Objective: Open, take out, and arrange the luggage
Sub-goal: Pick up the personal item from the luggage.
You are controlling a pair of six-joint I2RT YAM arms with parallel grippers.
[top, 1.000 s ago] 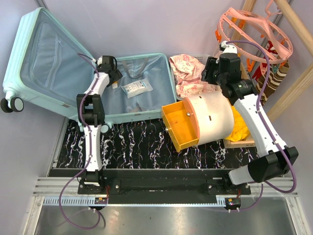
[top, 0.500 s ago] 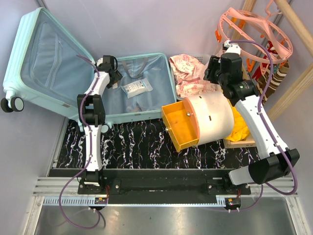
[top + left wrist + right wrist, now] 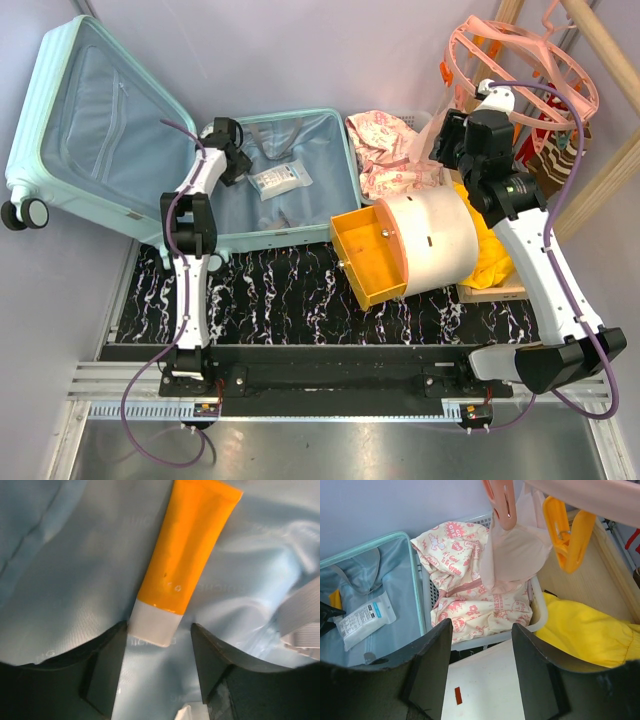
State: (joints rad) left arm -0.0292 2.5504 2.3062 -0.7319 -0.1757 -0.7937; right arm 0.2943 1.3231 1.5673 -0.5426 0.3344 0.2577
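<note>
The luggage [image 3: 100, 120], a pale mint-blue hard-shell suitcase, lies open: its lid leans on the wall at the left and its base [image 3: 300, 205] lies flat with the grey-blue lining showing. My left gripper [image 3: 232, 163] reaches into the base. In the left wrist view its jaws stand open [image 3: 159, 630] around the white cap of an orange tube [image 3: 186, 555] lying on the lining [image 3: 75, 580]; the left fingertip [image 3: 117, 640] touches the cap's corner. A white packet [image 3: 278, 180] lies beside it. My right gripper [image 3: 442, 140] hovers open and empty above the cream cylinder [image 3: 485, 680].
The cream cylinder [image 3: 435, 240] with its orange drawer [image 3: 372, 255] pulled out lies right of the suitcase. A white mesh basket [image 3: 540, 615] holds a pink-patterned garment [image 3: 470, 600]. Yellow cloth [image 3: 590, 630] lies to the right. A pink round clip hanger [image 3: 520, 65] and wooden poles [image 3: 600, 50] stand close above my right arm.
My right arm has swung right and back, toward the pink hanger. The left gripper has moved slightly down inside the suitcase and its jaws have narrowed a little.
</note>
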